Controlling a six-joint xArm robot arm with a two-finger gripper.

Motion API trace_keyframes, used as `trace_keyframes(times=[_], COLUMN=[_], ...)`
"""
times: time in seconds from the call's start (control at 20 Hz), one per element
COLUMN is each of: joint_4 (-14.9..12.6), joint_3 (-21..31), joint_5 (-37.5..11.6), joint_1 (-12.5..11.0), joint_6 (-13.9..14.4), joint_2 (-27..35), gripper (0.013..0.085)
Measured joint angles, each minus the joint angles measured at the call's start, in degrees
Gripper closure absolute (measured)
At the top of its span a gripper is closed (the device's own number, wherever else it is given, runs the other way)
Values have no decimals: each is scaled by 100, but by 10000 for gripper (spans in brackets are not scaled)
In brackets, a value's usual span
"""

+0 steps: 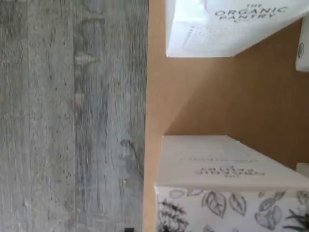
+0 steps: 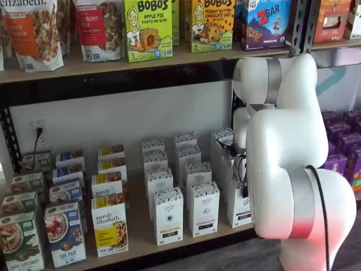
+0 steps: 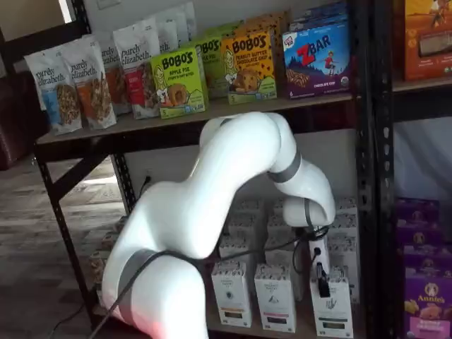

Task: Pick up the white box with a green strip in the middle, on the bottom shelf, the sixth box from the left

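Note:
The white box (image 2: 239,210) stands at the right end of the front row on the bottom shelf (image 2: 141,238); it also shows in a shelf view (image 3: 333,308). It is tall and narrow with a leaf-patterned top and a dark band low on its front. My gripper (image 3: 322,280) hangs at its top front edge, with a black finger and cable showing; in a shelf view (image 2: 244,187) the arm hides most of it. No gap between fingers can be made out, so open or shut is unclear. The wrist view is turned on its side and shows two white boxes (image 1: 227,29) (image 1: 231,193) on the tan board (image 1: 212,101), with no fingers clear enough to judge by.
Alike white boxes (image 2: 168,215) (image 2: 203,209) stand left of it, with more rows behind. A yellow-fronted purely elizabeth box (image 2: 110,228) and a blue cereal box (image 2: 65,234) stand further left. A black upright (image 3: 367,176) and purple boxes (image 3: 427,296) are to the right. Grey plank floor (image 1: 72,116) lies in front of the shelf.

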Motion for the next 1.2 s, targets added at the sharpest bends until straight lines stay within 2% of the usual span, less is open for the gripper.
trace_keyframes(times=[0.05, 0.1, 0.25, 0.35, 0.65, 0.8, 0.95, 1.0, 1.2], joint_4=[-3, 22, 64, 66, 8, 34, 91, 94, 47], joint_3=[-7, -13, -24, -19, 133, 188, 298, 342, 579], joint_5=[9, 21, 74, 107, 28, 45, 11, -13, -257], joint_1=[-4, -10, -20, -25, -40, -41, -45, -48, -75], joint_6=[0, -29, -74, -82, -42, -64, -116, -120, -96], joint_2=[5, 7, 4, -11, -96, -136, -210, -238, -354], gripper=[130, 170, 210, 290, 290, 370, 410, 450, 450])
